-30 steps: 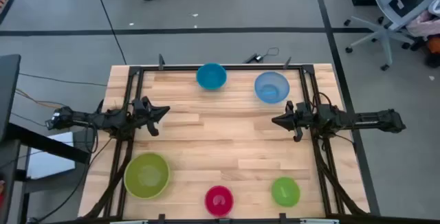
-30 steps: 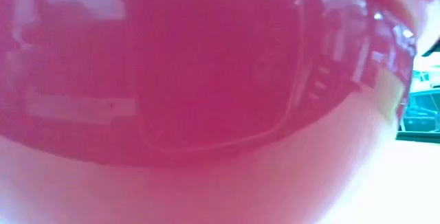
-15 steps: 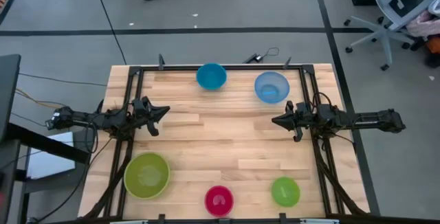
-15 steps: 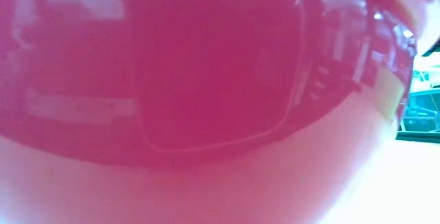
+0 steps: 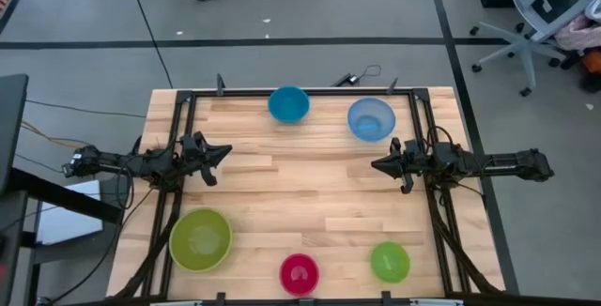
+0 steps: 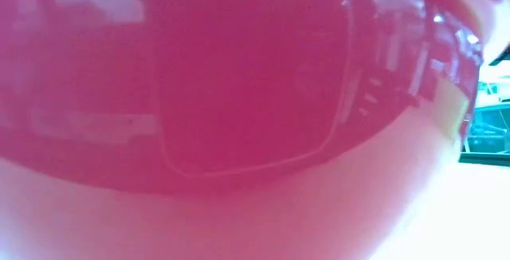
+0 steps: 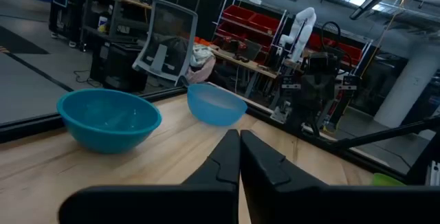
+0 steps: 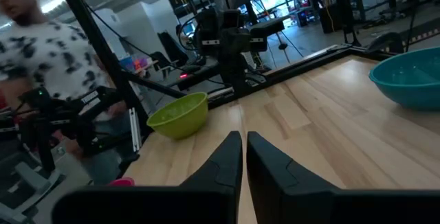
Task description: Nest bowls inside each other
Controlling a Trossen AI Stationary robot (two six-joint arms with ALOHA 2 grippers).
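Five bowls stand apart on the wooden table, each on its base. A blue bowl and a pale translucent blue bowl sit near the far edge. A large lime-green bowl, a magenta-pink bowl and a small green bowl sit near the front edge. My left gripper is shut at the table's left side, pointing right, and holds nothing. My right gripper is shut at the right side, pointing left, also empty. The pink bowl fills the low view.
A black metal frame runs along the table's edges. The middle of the table between the two grippers is bare wood. A person in a patterned shirt stands beyond the table's left side. An office chair stands on the floor at the far right.
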